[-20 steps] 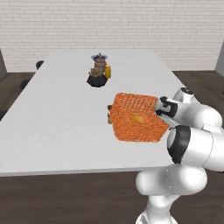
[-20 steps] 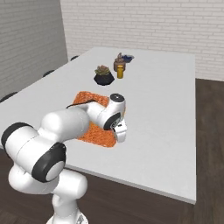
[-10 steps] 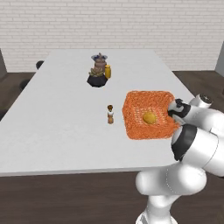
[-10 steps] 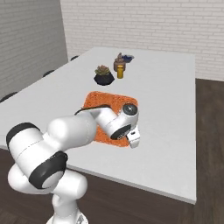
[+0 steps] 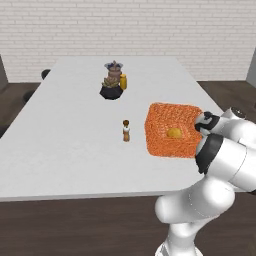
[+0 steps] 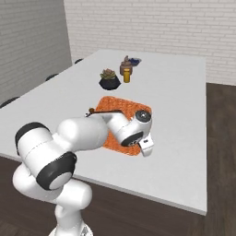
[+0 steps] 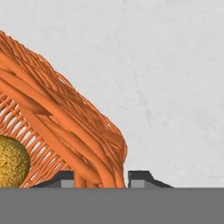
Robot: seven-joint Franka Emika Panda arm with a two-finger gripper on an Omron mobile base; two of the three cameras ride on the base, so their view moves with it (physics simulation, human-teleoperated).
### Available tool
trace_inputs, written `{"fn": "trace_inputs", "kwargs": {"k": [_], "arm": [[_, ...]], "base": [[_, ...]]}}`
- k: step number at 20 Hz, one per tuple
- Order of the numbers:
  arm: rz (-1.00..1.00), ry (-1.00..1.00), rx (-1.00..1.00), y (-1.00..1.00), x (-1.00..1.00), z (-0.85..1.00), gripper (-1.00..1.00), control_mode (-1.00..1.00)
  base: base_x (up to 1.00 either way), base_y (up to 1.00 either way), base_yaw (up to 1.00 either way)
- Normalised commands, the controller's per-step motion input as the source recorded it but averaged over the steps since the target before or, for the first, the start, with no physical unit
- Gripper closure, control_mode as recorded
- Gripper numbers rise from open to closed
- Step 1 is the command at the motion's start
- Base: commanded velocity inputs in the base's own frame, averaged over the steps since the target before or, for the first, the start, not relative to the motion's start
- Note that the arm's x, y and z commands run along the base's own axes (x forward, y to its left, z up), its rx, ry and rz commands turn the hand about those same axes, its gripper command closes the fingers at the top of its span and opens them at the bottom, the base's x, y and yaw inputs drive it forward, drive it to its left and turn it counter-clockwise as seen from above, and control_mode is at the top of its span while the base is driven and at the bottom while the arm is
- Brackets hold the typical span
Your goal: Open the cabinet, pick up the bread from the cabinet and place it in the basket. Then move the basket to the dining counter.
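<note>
1. Since the last leg of the job is getting the load onto the long white rectangular dining counter (image 5: 75, 130), I've got the square orange woven wicker basket (image 5: 172, 131) over its near right part, at roughly 4 o'clock from the middle of the top in the left base view. Can't tell for sure whether the bottom is resting on the surface or just off it.
2. Small round golden-orange bun (image 5: 174, 133) sits down inside the basket, which is why I'm moving the whole thing by the rim rather than touching the bread at all.
3. Two-finger gripper (image 7: 100, 177) comes in from the basket's 3 o'clock side in the left base view. In the hand view the thick woven rim runs down right between the two dark fingertips (image 7: 140, 176), so I read it as pinched narrow on the rim, nowhere near wide open.
4. Other stuff on the counter is well apart from the basket: a little brown-topped shaker bottle (image 5: 126, 131) at its 9 o'clock, and further back, around 11 o'clock, a succulent in a black pot (image 5: 111, 91) with a yellow cup (image 5: 123, 81) just beside it.
</note>
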Motion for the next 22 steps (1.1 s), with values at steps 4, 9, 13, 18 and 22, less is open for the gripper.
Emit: {"fn": "trace_inputs", "kwargs": {"k": [4, 9, 13, 18, 22], "arm": [[0.0, 0.04, -0.09, -0.01, 0.01, -0.34, 1.0, -1.0], [0.0, -0.04, -0.01, -0.01, 0.01, -0.09, 1.0, -1.0], [0.0, 0.0, 0.0, 0.0, 0.0, 0.0, -1.0, -1.0], [0.0, 0.0, -0.01, 0.0, 0.0, 0.03, -1.0, -1.0], [0.0, -0.01, -0.14, -0.02, 0.0, 0.34, -1.0, -1.0]], "base": [[0.0, 0.0, 0.0], [0.0, 0.0, 0.0], [0.0, 0.0, 0.0], [0.0, 0.0, 0.0], [0.0, 0.0, 0.0]]}}
